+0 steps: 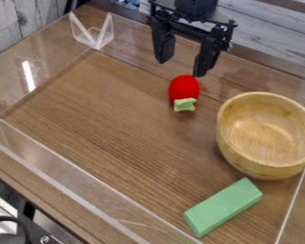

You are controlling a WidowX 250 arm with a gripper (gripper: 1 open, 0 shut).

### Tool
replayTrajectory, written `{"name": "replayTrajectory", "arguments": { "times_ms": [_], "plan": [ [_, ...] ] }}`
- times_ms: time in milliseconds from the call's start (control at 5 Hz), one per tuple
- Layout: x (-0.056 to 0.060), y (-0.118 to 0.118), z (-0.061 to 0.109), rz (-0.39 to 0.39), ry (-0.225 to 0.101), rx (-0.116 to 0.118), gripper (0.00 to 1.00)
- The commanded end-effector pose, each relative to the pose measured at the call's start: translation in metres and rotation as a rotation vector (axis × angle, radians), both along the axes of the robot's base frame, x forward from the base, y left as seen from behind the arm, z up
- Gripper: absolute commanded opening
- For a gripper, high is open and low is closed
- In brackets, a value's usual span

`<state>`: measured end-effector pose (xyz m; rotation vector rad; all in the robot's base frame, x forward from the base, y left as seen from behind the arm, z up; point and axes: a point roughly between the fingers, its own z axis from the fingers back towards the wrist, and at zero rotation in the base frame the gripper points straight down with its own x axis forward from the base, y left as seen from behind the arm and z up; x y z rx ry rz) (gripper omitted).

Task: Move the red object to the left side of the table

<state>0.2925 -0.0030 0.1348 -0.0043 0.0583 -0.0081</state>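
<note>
The red object [185, 91], a small rounded strawberry-like toy with a pale green stem end toward the front, lies on the brown wood-grain table [117, 124] right of centre near the back. My black gripper [183, 55] hangs just above and behind it, pointing down. Its two fingers stand wide apart and open, with nothing between them. The toy sits below the gap, apart from the fingers.
A wooden bowl [266, 133] stands at the right, close to the toy. A flat green rectangular block [224, 207] lies at the front right. Low clear acrylic walls [66, 167] border the tabletop, and a clear stand [91, 33] sits at the back left.
</note>
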Motion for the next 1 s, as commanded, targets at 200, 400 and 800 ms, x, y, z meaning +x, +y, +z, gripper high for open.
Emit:
{"name": "replayTrajectory", "arguments": {
  "times_ms": [200,400,800],
  "plan": [
    [0.01,0.004,-0.015,0.032,0.005,-0.009,1.0],
    [0.016,0.006,-0.029,-0.011,0.008,-0.019,1.0],
    [0.017,-0.013,-0.069,0.017,0.016,-0.032,1.0]
  ]
}}
